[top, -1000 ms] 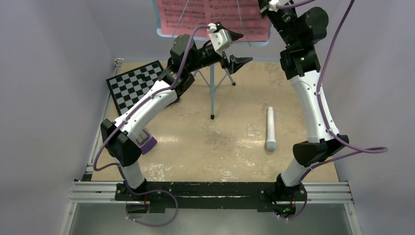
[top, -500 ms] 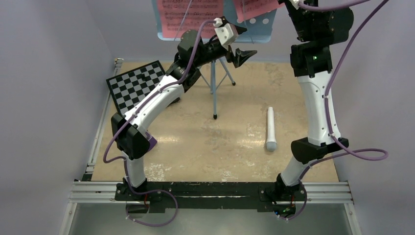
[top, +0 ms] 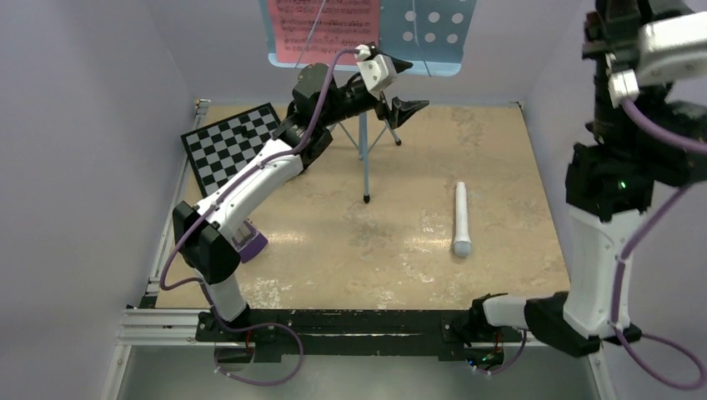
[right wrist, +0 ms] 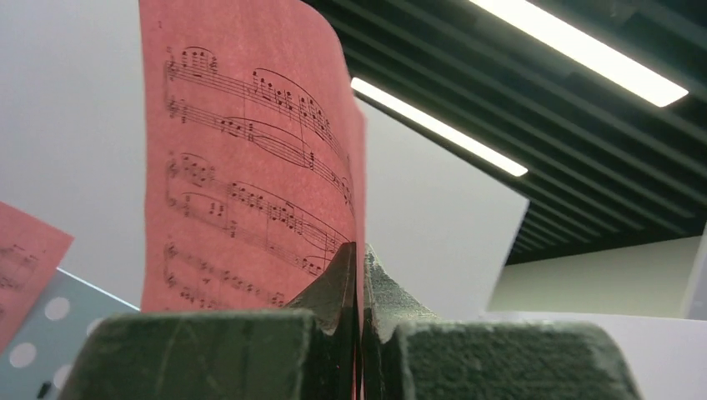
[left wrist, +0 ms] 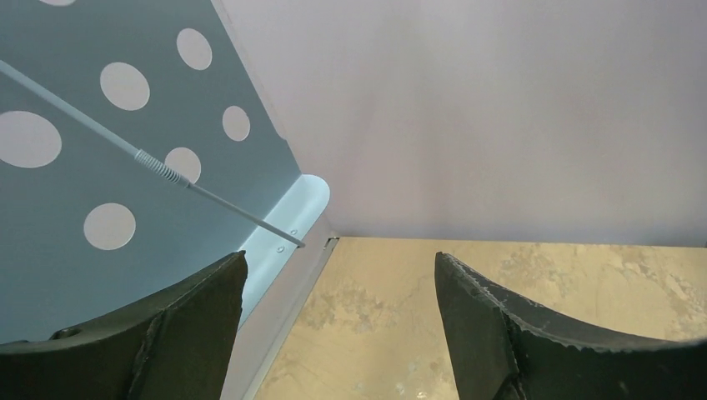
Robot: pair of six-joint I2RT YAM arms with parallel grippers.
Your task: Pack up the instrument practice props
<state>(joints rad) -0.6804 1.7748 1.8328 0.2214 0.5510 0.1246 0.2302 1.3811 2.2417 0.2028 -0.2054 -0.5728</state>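
The light-blue perforated music stand (top: 425, 33) rises on its thin tripod (top: 363, 158) at the back. One pink sheet-music page (top: 329, 29) covers its left half. My left gripper (top: 406, 83) hangs open just below the stand's ledge (left wrist: 288, 221) with nothing between its fingers (left wrist: 340, 258). My right gripper (right wrist: 360, 250) is shut on a second pink page (right wrist: 250, 167), held upright high at the far right. A white recorder-like tube (top: 460, 218) lies on the floor. The purple wedge (top: 250, 244) is partly hidden behind my left arm.
A black-and-white chessboard (top: 229, 146) lies at the back left. Lilac walls close in the back and both sides. My right arm (top: 613, 179) stands tall by the right wall. A thin wire page holder (left wrist: 167, 171) crosses the stand's desk.
My right arm has swung up and to the right, pulling a pink page off the stand and baring its right half. The left gripper has stayed open near the ledge.
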